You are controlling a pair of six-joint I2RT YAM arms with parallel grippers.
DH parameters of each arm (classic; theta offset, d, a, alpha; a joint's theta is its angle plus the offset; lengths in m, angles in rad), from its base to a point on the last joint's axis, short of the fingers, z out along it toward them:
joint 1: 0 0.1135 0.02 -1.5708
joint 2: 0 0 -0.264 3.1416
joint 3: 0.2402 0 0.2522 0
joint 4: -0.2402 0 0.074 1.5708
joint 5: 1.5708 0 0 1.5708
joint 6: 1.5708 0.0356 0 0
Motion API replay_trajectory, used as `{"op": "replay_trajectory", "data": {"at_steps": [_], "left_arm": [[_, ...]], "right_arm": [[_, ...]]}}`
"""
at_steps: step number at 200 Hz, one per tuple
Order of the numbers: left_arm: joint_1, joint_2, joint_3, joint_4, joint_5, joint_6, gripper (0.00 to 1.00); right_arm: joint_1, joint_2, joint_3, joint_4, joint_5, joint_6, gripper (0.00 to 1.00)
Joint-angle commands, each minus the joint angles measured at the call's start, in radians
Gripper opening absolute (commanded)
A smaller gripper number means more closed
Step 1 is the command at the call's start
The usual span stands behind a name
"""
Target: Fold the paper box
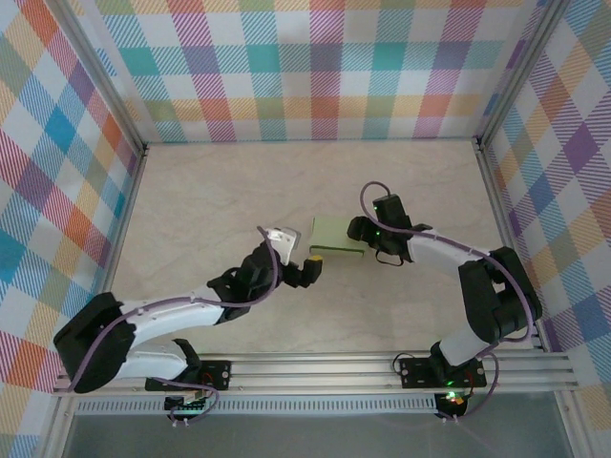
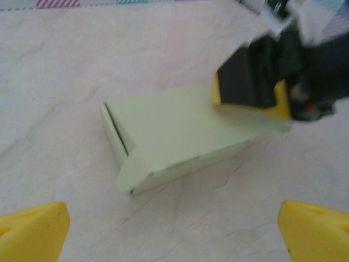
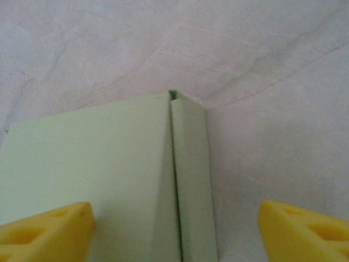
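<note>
The paper box [image 1: 334, 237] is a pale green, partly folded flat piece lying on the table mid-scene. In the left wrist view the paper box [image 2: 174, 134] shows a flat top and a folded side flap at its left end. My left gripper [image 1: 311, 266] sits just near-left of it, open, its yellow fingertips [image 2: 34, 228] wide apart over bare table. My right gripper [image 1: 360, 230] is at the box's right edge, also open; a narrow folded strip of the paper box [image 3: 191, 180] lies between its fingers [image 3: 46, 229] without being pinched.
The marble-look table [image 1: 210, 200] is walled by checked panels at the back and both sides. An aluminium rail [image 1: 382, 367] with the arm bases runs along the near edge. Open room lies to the left and behind the box.
</note>
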Motion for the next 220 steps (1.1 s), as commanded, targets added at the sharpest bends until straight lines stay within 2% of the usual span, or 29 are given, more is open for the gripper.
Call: {"op": "replay_trajectory", "data": {"at_steps": [1,25,56,91,114,133,150,164,178,201,220], "left_arm": [[0.072,0.024,0.137,-0.169,0.065,-0.123,0.98],[0.148,0.17,0.291,-0.288,0.164,-0.198,0.81],[0.191,0.377,0.429,-0.352,0.246,-0.22,0.64],[0.221,0.528,0.484,-0.326,0.306,-0.231,0.54],[0.236,0.584,0.495,-0.293,0.355,-0.242,0.48],[0.241,0.602,0.486,-0.283,0.358,-0.247,0.43],[0.245,0.603,0.468,-0.27,0.36,-0.254,0.37],[0.252,0.603,0.454,-0.26,0.366,-0.259,0.33],[0.263,0.602,0.429,-0.239,0.377,-0.269,0.31],[0.286,0.598,0.389,-0.192,0.42,-0.292,0.29],[0.306,0.598,0.358,-0.135,0.469,-0.314,0.27]], "right_arm": [[-0.001,0.017,-0.036,0.048,-0.032,-0.066,0.69],[-0.001,0.022,-0.045,0.051,-0.03,-0.088,0.62],[-0.001,0.04,-0.055,0.069,-0.028,-0.096,0.52],[-0.001,0.056,-0.066,0.084,-0.03,-0.101,0.41],[-0.001,0.057,-0.071,0.093,-0.031,-0.107,0.38],[-0.001,0.052,-0.077,0.103,-0.039,-0.108,0.3],[-0.003,0.031,-0.089,0.132,-0.067,-0.107,0.37],[-0.009,0.01,-0.097,0.155,-0.095,-0.098,0.55],[-0.025,-0.01,-0.11,0.191,-0.138,-0.076,0.65],[-0.061,-0.025,-0.133,0.245,-0.21,-0.013,0.73],[-0.095,-0.021,-0.157,0.311,-0.284,0.047,0.76]]}}
